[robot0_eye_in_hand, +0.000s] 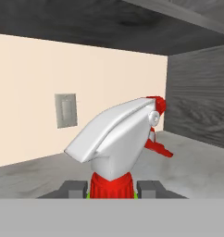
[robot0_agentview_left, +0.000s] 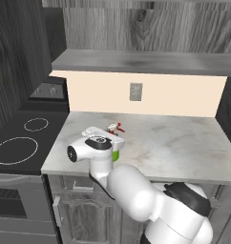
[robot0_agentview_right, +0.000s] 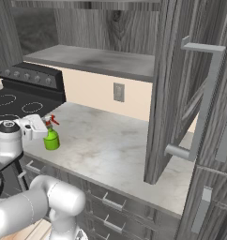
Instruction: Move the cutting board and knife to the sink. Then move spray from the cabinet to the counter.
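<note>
Spray (robot0_agentview_right: 51, 138) upright above counter (robot0_agentview_right: 115, 145), clasped in hand (robot0_eye_in_hand: 112, 189).

Green spray (robot0_agentview_right: 51, 140) upright above marble counter (robot0_agentview_right: 115, 145)

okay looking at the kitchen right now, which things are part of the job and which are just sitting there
Part of the job:
spray, clamped at the neck by the gripper
counter, under the spray
cabinet, its shelf above

Just there:
stovetop
wall outlet
open cabinet door
drawers
</note>
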